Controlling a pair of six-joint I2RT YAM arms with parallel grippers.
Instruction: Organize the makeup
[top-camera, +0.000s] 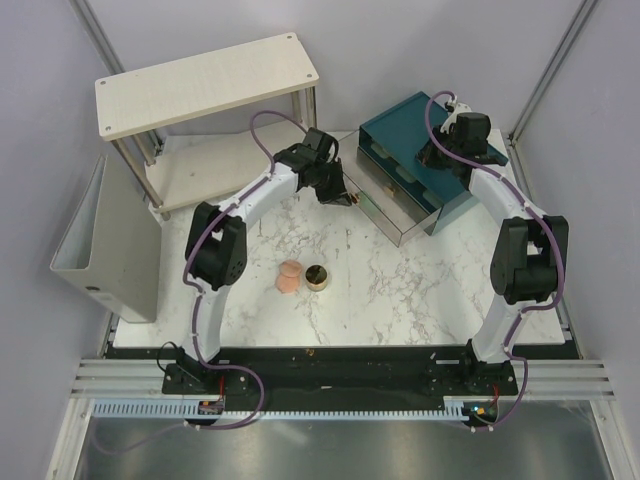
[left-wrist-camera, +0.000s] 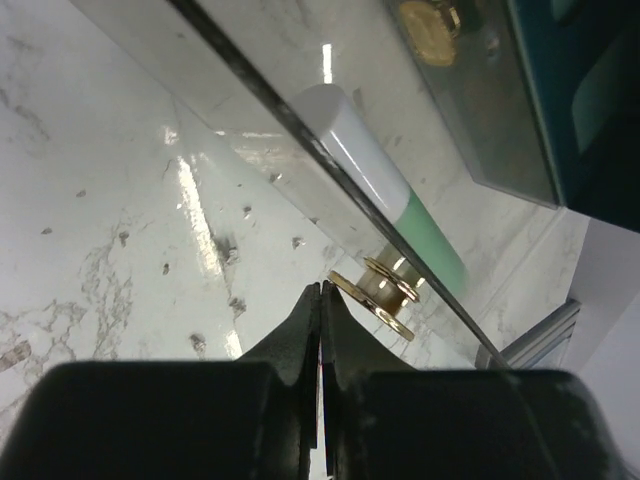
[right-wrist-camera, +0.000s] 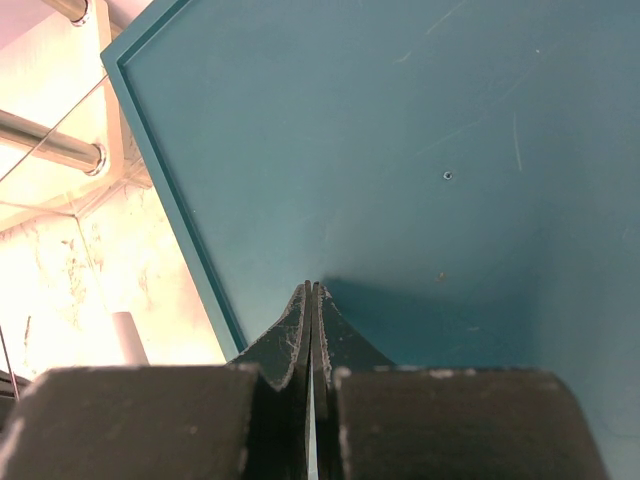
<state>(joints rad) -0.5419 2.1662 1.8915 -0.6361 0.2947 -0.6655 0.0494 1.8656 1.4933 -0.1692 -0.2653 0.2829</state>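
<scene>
The left pincer (left-wrist-camera: 322, 292) is pressed together with nothing between its fingers. It sits just beside the gold knob (left-wrist-camera: 388, 292) of the clear drawer (left-wrist-camera: 262, 100), and a mint-and-white tube (left-wrist-camera: 370, 170) lies inside the drawer just beyond it. The right pincer (right-wrist-camera: 312, 290), also pressed together, rests on the teal box (right-wrist-camera: 400, 150). A peach sponge (top-camera: 289, 276) and a gold-rimmed pot (top-camera: 318, 277) sit side by side on the table (top-camera: 400, 290), nearer the robot than the left pincer.

Bright, even light; glare streaks the marble table (left-wrist-camera: 190, 200).
</scene>
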